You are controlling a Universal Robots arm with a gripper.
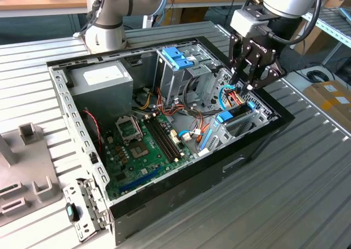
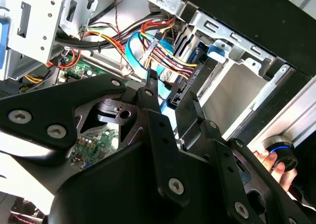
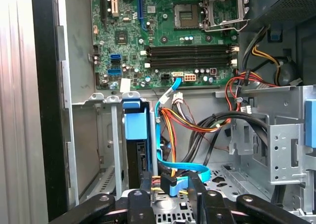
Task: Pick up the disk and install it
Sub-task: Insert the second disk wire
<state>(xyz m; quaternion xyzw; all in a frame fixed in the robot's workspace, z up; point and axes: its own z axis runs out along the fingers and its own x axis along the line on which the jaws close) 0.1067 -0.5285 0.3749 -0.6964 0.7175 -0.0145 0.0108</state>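
Gripper (image 1: 245,84) hangs over the right end of the open computer case (image 1: 164,205), fingers pointing down into the bay area by the right wall. In both wrist views its fingers stand apart and carry nothing. In the first wrist view a blue cable connector (image 3: 171,184) lies in the gap between them, and whether either finger touches it cannot be told.

The disk (image 1: 230,116) is not in the tool's grasp. It stands on edge in the metal drive bay (image 1: 244,125) at the case's near right corner in the exterior view, just below the fingertips, its blue carrier frame showing along the top. In the first wrist view the blue frame tab (image 3: 136,121) sits between the bay's upright rails, with the disk's dark edge running down from it toward the fingers.

Judging from this, the pick-up and the carry are done and the disk is in its slot. Whether it is pushed fully home and latched cannot be told. The bundle of red, yellow and orange wires (image 3: 185,123) and the blue ribbon cable (image 3: 163,98) run loose just beside the bay.
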